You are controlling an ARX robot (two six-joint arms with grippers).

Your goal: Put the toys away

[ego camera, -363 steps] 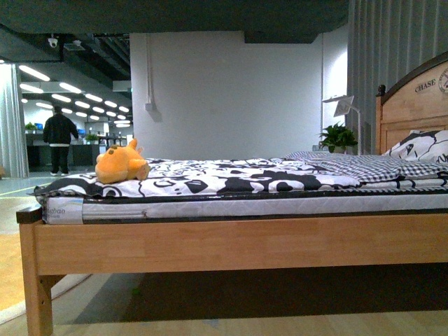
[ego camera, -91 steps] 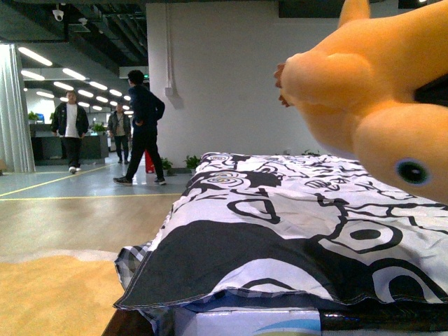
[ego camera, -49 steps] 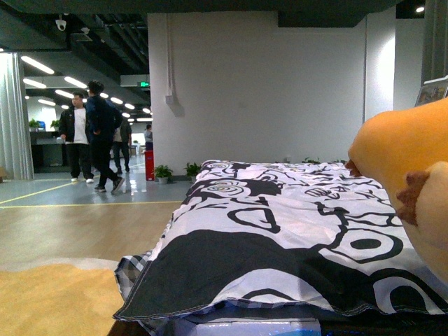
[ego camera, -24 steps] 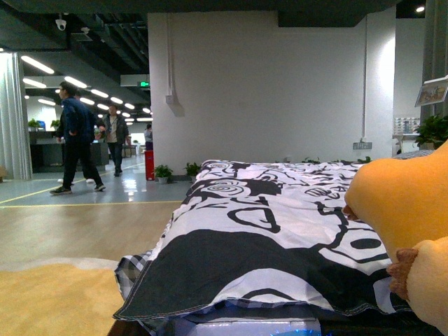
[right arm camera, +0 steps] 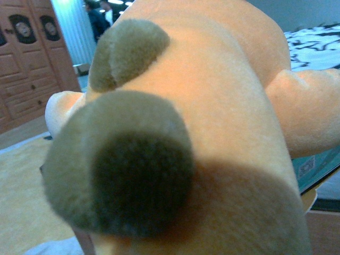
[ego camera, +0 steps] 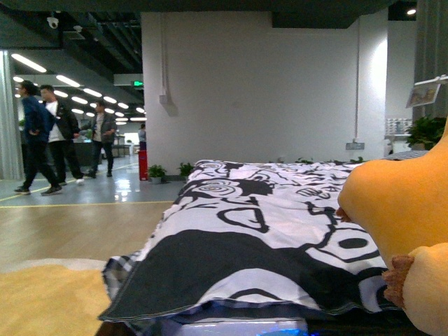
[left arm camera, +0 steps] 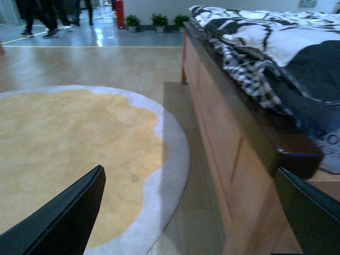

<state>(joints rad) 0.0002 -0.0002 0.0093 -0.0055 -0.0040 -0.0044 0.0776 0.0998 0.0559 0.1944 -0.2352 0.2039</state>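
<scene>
I see the plush toy (ego camera: 409,210) hard against the right edge of the front view, very close to the camera, its orange-yellow body and a paler limb in front of the near corner of the bed (ego camera: 231,325). I cannot tell whether it touches the black-and-white cover (ego camera: 245,238). In the right wrist view the plush toy (right arm camera: 212,122) fills almost the whole picture, a rounded brownish part nearest the lens. The right gripper's fingers do not show anywhere, so I cannot tell if they are clenched on it. My left gripper (left arm camera: 188,172) hangs low beside the wooden bed frame (left arm camera: 228,154), over the floor at the edge of the yellow rug (left arm camera: 69,143); its fingers (left arm camera: 69,212) are spread wide and carry nothing.
</scene>
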